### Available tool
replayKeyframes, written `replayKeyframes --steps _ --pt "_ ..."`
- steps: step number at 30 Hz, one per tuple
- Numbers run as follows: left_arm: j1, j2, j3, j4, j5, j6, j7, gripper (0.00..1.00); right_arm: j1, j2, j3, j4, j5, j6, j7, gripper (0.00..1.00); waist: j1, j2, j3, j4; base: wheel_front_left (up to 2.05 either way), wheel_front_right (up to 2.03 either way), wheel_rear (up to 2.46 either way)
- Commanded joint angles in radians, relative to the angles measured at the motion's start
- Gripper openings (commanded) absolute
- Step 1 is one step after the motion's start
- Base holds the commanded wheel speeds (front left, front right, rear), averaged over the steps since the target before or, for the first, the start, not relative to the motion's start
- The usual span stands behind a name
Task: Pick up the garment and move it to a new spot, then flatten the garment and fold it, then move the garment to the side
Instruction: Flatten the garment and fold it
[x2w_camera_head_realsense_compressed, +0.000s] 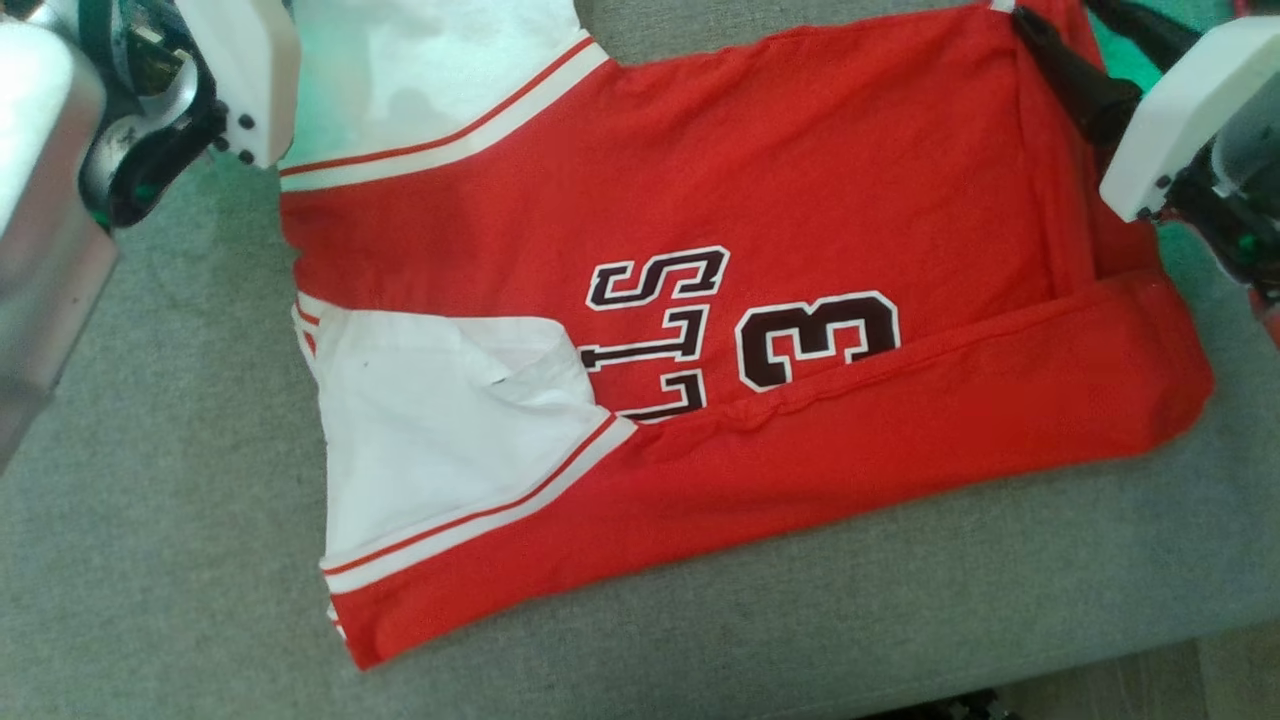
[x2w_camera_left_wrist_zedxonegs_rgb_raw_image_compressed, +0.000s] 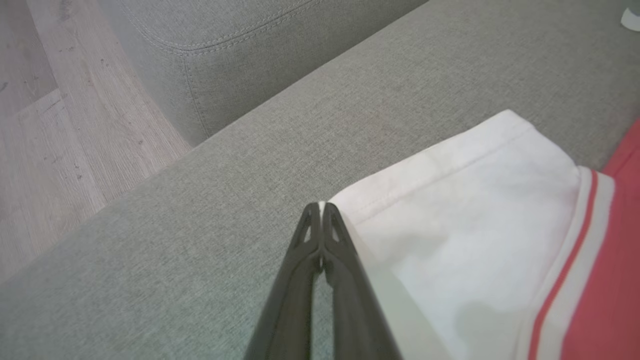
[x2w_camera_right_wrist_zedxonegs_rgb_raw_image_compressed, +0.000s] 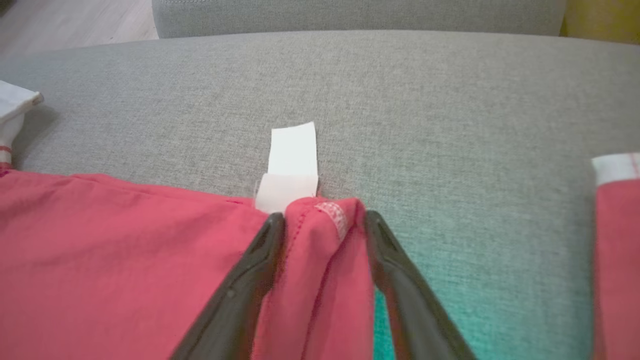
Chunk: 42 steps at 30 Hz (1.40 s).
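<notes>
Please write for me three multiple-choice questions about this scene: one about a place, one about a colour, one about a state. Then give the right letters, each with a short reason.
1. Where are the left fingers shut?
A) on the printed number
B) on the corner of the white sleeve
C) on the wooden floor

2. What colour is the body of the garment?
A) blue
B) green
C) red

3. How do the right fingers stand?
A) apart, with a red fold between them
B) pressed together on nothing
C) lifted high above the sofa

Answers:
1 B: the closed tips pinch the sleeve's hem corner.
2 C: its broad front is red.
3 A: the bunched hem sits between the two spread fingers.
</notes>
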Motion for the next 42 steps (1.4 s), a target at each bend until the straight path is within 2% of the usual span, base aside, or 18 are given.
replayKeyframes --steps 1,2,4,9,18,19,25,30,35,42 --pt "-0.065 0.036 0.032 -0.023 -0.003 -0.006 -0.009 0.00 -0.004 -0.007 0.002 -0.010 0.009 -0.001 -0.007 0.47 0.0000 0.0000 -0.001 0.002 0.00 0.00 0.00" --pt "-0.067 0.037 0.028 -0.021 -0.005 -0.006 -0.011 0.00 -0.010 -0.007 0.007 -0.004 0.010 -0.001 -0.013 0.37 0.0000 0.0000 -0.001 0.003 0.00 0.00 0.00" --pt "-0.070 0.039 0.019 -0.018 -0.010 -0.006 -0.017 0.00 -0.019 -0.006 0.017 0.008 0.013 -0.001 -0.025 0.00 0.0000 0.0000 -0.002 0.005 0.00 0.00 0.00" --pt "-0.083 0.047 -0.006 -0.022 -0.009 -0.006 -0.057 0.00 -0.038 -0.008 0.034 0.024 0.022 -0.001 -0.078 0.00 0.0000 0.0000 -0.007 0.011 0.00 0.00 0.00" --pt "-0.126 0.061 -0.024 -0.019 0.034 -0.006 -0.293 0.00 -0.055 -0.034 0.045 0.033 0.065 -0.001 -0.174 0.00 0.0000 0.0000 -0.048 0.017 0.00 0.00 0.00" --pt "-0.126 0.061 -0.024 -0.019 0.034 -0.006 -0.293 0.00 -0.055 -0.034 0.045 0.033 0.065 -0.001 -0.174 0.00 0.0000 0.0000 -0.048 0.017 0.00 0.00 0.00" --pt "-0.101 0.067 -0.040 -0.040 -0.004 -0.006 -0.393 0.00 -0.015 -0.088 0.044 0.012 0.103 -0.001 -0.226 0.00 0.0000 0.0000 -0.102 0.039 0.00 0.00 0.00" --pt "-0.006 0.117 -0.056 -0.139 -0.039 -0.004 -0.440 0.00 0.067 -0.141 0.044 -0.015 0.123 -0.001 -0.262 0.00 0.0000 0.0000 -0.143 0.071 0.00 0.00 0.00" --pt "0.142 0.185 -0.062 -0.290 -0.066 0.045 -0.481 0.00 0.174 -0.185 0.026 -0.037 0.133 -0.001 -0.312 0.00 0.0000 0.0000 -0.186 0.104 0.00 0.00 0.00" --pt "0.373 0.292 -0.077 -0.523 -0.105 0.172 -0.519 0.00 0.337 -0.213 -0.029 -0.075 0.118 -0.001 -0.380 0.00 0.0000 0.0000 -0.226 0.130 0.00 0.00 0.00"
